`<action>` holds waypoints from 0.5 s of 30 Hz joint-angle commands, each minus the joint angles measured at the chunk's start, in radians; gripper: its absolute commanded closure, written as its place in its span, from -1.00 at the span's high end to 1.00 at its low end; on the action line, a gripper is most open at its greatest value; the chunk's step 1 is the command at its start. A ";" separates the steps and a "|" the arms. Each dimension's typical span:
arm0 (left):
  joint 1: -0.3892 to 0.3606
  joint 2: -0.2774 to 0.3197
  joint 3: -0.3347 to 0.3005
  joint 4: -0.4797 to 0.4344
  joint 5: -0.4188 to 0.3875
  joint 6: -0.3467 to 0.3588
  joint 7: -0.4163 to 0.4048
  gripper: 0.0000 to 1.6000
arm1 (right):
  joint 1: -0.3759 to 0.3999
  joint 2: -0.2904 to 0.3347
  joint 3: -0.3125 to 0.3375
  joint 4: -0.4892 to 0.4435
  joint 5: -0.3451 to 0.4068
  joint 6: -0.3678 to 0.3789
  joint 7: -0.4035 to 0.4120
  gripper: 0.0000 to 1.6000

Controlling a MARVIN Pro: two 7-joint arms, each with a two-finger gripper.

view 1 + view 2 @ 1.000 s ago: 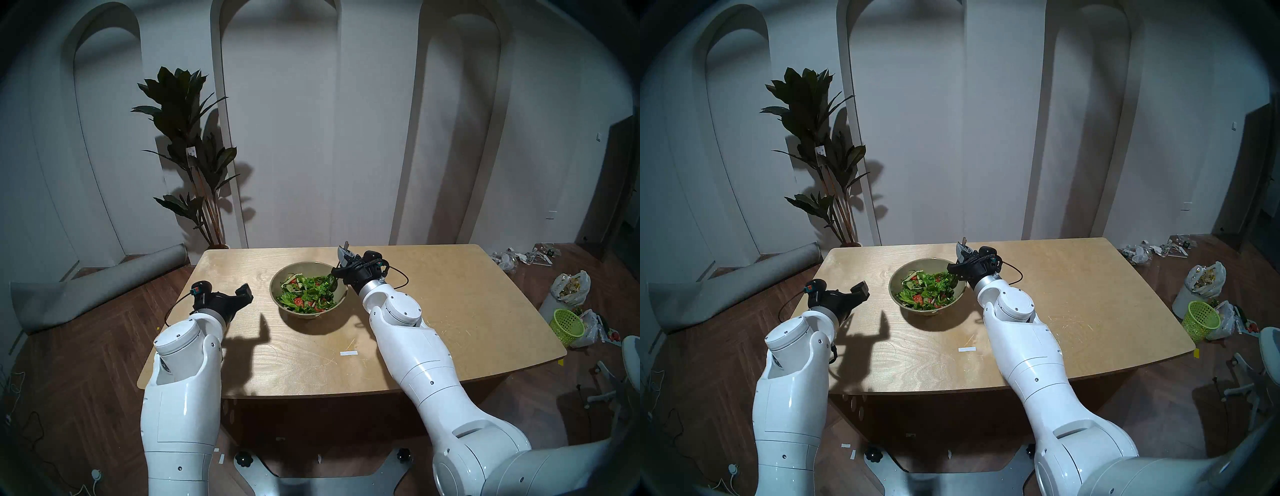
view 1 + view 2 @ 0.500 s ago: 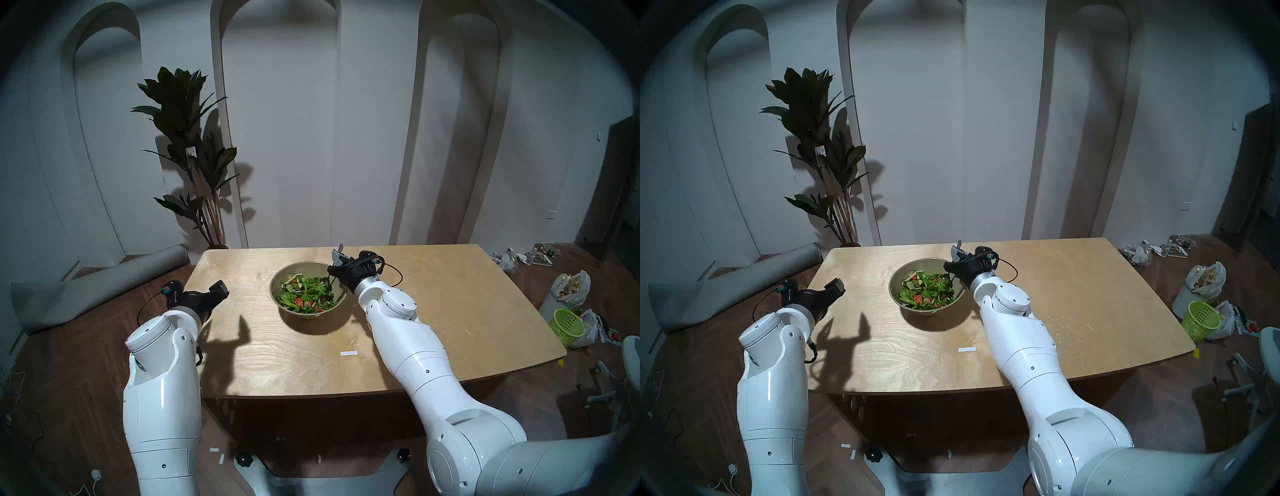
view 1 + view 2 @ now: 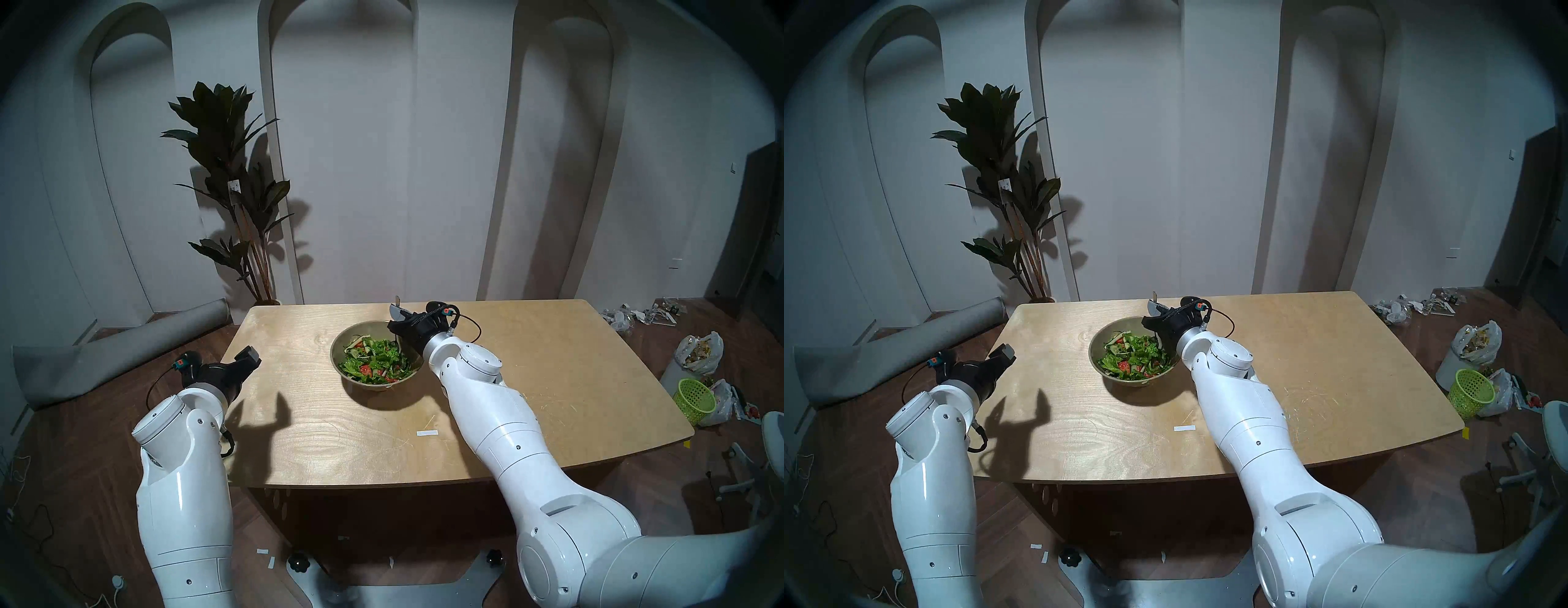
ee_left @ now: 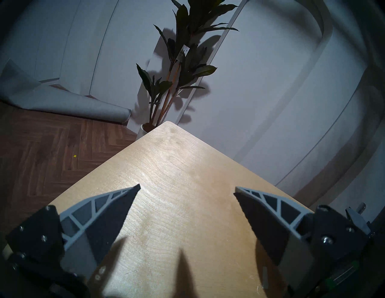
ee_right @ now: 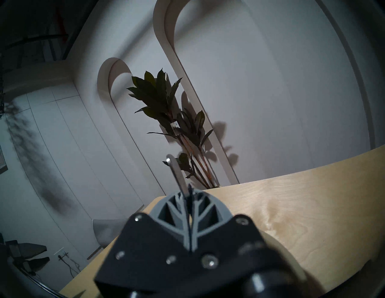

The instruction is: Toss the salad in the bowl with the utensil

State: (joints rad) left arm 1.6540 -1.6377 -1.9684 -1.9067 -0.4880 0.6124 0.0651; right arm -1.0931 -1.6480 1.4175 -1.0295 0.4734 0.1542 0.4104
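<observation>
The olive-beige bowl (image 3: pixel 339 358) (image 3: pixel 1097 358) stands on the wooden table (image 3: pixel 551 382), holding the salad (image 3: pixel 375 361) (image 3: pixel 1134 356) of lettuce, tomato and cucumber. My right gripper (image 3: pixel 399 316) (image 3: pixel 1155 312) (image 5: pixel 188 193) is over the bowl's far right rim, shut on the metal spoon. The spoon's handle end (image 3: pixel 397 300) (image 5: pixel 177 172) sticks up above the fingers; its head is hidden behind the gripper and leaves. My left gripper (image 3: pixel 250 356) (image 3: pixel 1004 352) (image 4: pixel 187 189) is open and empty over the table's left edge, well left of the bowl.
A potted plant (image 3: pixel 237 170) and a rolled grey mat (image 3: pixel 127 352) are beyond the table's far left corner. A lime-green mesh basket (image 3: pixel 693 401) and rubbish bags lie on the floor at the right. A white tape strip (image 3: pixel 426 433) lies on the table.
My left arm has drawn back to the left, away from the bowl, still open. My right gripper has carried the spoon leftward across the bowl's far right side.
</observation>
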 commanded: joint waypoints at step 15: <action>-0.021 0.009 0.001 0.013 -0.019 -0.017 -0.005 1.00 | -0.063 0.041 0.041 -0.219 0.011 0.013 0.015 -1.00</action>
State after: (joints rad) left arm 1.6596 -1.6389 -1.9870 -1.8945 -0.5105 0.6016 0.0682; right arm -1.1686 -1.6465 1.4492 -1.1971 0.5173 0.2257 0.4233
